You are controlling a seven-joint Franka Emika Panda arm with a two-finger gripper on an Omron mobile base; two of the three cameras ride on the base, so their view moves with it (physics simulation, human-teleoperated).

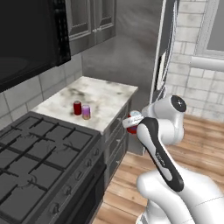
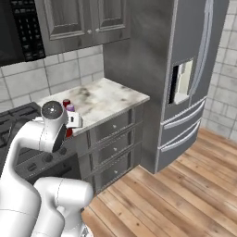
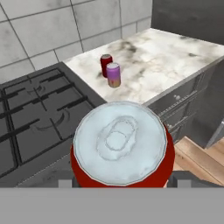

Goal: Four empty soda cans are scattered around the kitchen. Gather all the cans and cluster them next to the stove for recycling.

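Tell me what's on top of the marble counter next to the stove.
On the marble counter, a red can and a purple can stand upright, close together near the stove. In the hand view, the held red can covers part of the counter's front edge.

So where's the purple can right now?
The purple can stands upright on the marble counter just right of the stove, close beside a red can.
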